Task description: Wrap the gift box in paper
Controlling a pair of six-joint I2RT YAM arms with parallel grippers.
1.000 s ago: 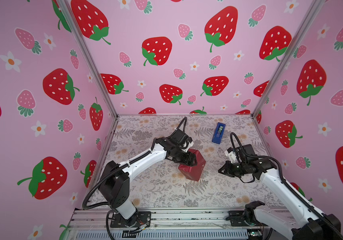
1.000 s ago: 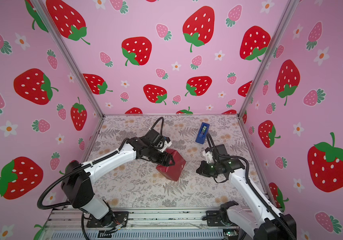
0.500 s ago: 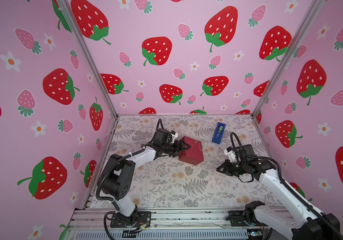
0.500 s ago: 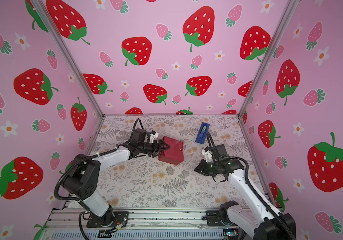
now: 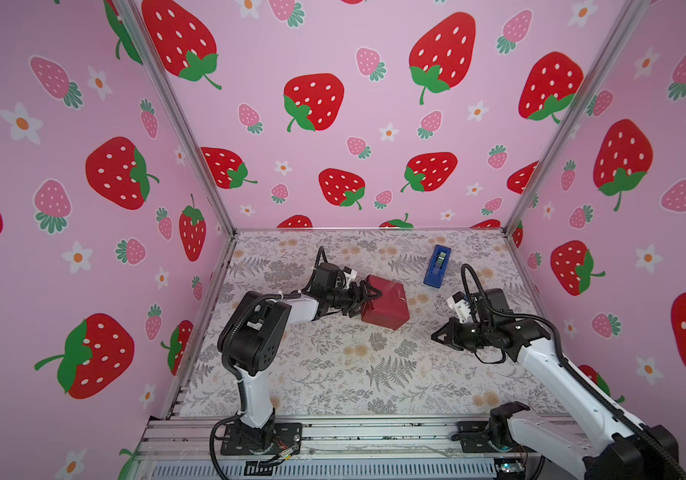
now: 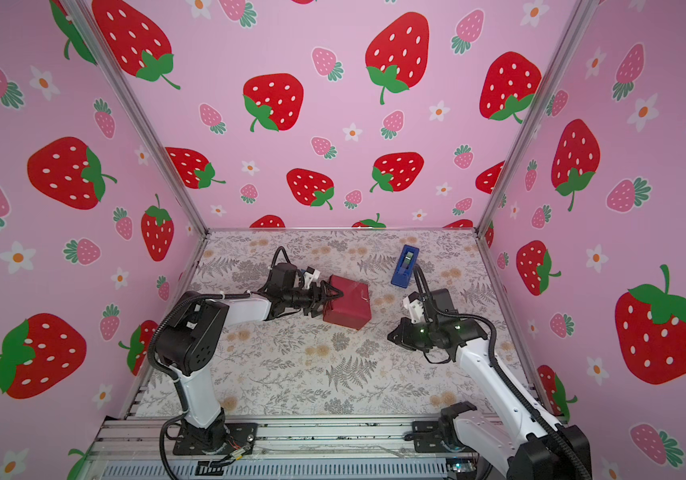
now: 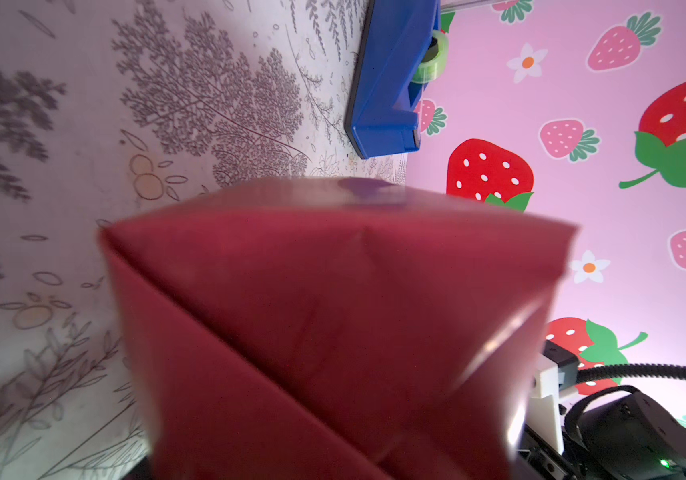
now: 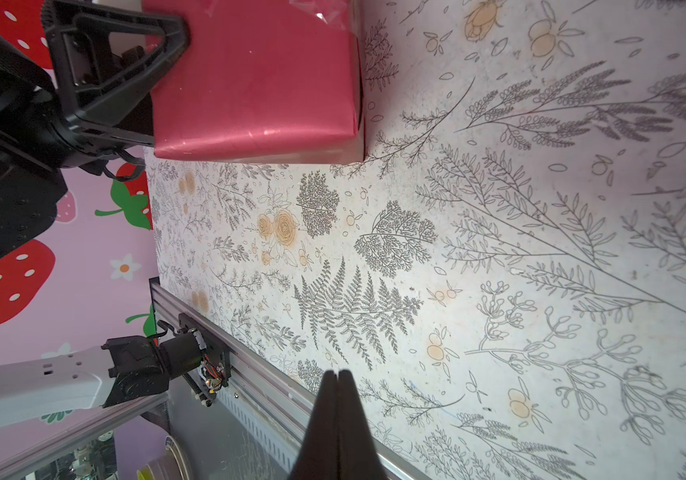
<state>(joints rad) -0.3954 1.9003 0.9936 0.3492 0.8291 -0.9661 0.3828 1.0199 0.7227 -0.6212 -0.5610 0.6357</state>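
The gift box is covered all round by the dark red paper [image 5: 386,305], so none of its own surface shows. The wrapped parcel [image 6: 347,309] rests flat on the table, near the centre. My left gripper [image 5: 363,298] stands open at the parcel's left end, one black finger [image 8: 125,54] lying along its edge. Whether the fingers touch the paper I cannot tell. In the left wrist view the paper [image 7: 333,332] fills the middle of the frame and hides the jaws. My right gripper [image 5: 435,336] is shut on nothing [image 8: 338,374], low over the table, well right of the parcel.
A blue tape dispenser [image 5: 437,266] lies at the back right, behind the right arm [image 7: 391,83]. A strip of clear tape [image 8: 333,16] shines on the parcel. The aluminium rail [image 5: 333,432] runs along the front edge. Pink strawberry walls close three sides.
A second ago my left gripper held the parcel tilted up near the middle. It has carried it back, set it flat, and its jaws have widened slightly. The right arm barely moved.
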